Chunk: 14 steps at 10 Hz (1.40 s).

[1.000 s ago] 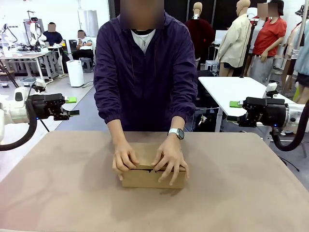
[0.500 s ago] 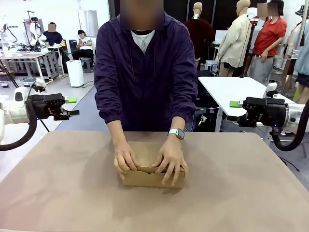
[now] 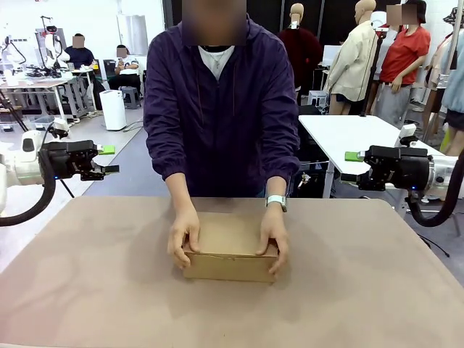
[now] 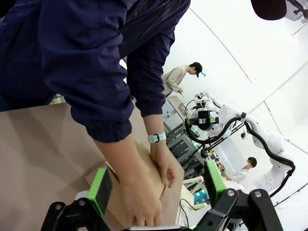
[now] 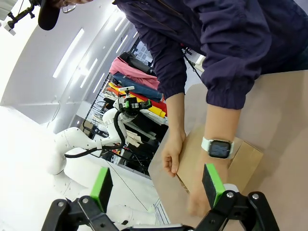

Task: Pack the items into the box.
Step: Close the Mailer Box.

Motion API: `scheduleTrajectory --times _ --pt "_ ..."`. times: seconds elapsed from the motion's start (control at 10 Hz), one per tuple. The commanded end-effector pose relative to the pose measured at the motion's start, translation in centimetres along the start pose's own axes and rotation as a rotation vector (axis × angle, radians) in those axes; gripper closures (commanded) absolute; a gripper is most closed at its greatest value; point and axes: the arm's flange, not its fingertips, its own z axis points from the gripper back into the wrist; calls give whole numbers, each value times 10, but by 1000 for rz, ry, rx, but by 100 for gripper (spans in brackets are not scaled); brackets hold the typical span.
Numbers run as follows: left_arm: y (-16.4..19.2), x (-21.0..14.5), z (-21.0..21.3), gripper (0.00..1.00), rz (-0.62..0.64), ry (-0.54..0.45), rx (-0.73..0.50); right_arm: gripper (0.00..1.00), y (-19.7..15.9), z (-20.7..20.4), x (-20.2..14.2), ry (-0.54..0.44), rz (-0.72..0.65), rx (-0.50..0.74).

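Both grippers' fingers (image 4: 99, 190) (image 5: 213, 184) spread wide, seemingly empty.

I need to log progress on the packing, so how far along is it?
Nearly done, it seems. Done: the box sits on the table with its lid down flat, and no items lie loose around it. In hand: the person's hands grip both ends of the box. Left: perhaps only letting go; the contents are hidden. Both claws, left and right, hang open, clear of the table.
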Motion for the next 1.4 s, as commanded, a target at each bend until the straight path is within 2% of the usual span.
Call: scheduleTrajectory --times 0.0,1.3 --pt "-3 0 2 0 -3 7 7 0 4 -3 3 -7 8 -1" --pt "-3 0 2 0 -3 7 7 0 4 -3 3 -7 8 -1"
